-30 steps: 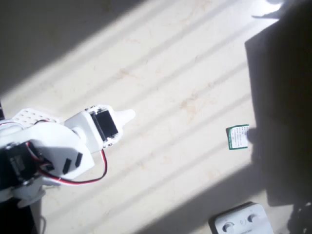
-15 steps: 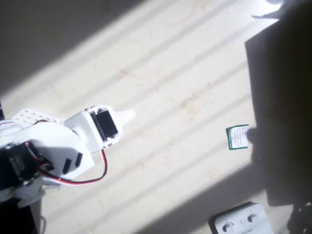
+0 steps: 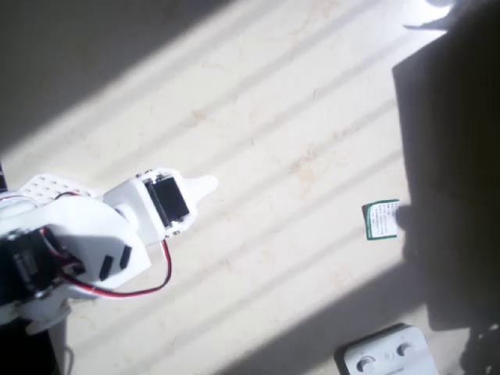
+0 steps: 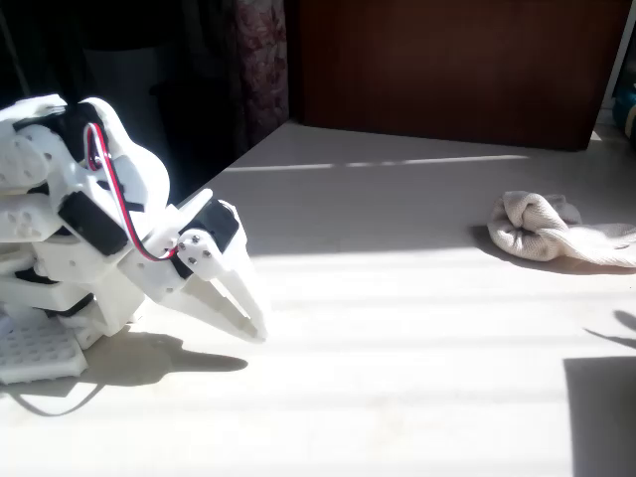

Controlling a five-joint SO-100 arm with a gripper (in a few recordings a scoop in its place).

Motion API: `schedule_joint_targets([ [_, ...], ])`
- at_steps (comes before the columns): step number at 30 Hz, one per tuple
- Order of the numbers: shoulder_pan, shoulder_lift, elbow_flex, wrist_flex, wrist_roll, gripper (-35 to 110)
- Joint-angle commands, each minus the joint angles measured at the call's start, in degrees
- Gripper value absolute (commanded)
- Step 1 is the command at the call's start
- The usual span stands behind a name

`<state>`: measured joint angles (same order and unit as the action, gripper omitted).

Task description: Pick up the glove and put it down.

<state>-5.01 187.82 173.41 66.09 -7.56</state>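
Nearest, in the fixed view, the white arm (image 4: 89, 229) sits folded at the left of the desk (image 4: 397, 348), a red wire looping over its wrist. Its end effector (image 4: 253, 318) points down and to the right, the tip just above the sunlit surface; its fingers lie together and hold nothing. Farther back, at the right, the glove (image 4: 542, 231) lies crumpled on the desk, well apart from the end effector, at the edge of the shaded band. From overhead, the end effector (image 3: 205, 187) points right from the lower left; a green card (image 3: 380, 220) lies flat far to its right, and a white device (image 3: 387, 355) with round buttons sits at the bottom edge.
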Motion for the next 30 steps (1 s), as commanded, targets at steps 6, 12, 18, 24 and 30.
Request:
schedule_joint_targets([
  [6, -0.09, -2.64, -11.95, -0.44, 0.44, 0],
  [12, -0.18, -24.17, -31.20, -0.09, 0.35, 0],
  [18, -0.88, -46.05, -55.99, -0.18, 0.26, 0],
  [24, -7.29, -64.42, -73.30, -0.79, 0.18, 0],
  [30, -13.01, -83.94, -87.28, -1.49, -0.35, 0],
])
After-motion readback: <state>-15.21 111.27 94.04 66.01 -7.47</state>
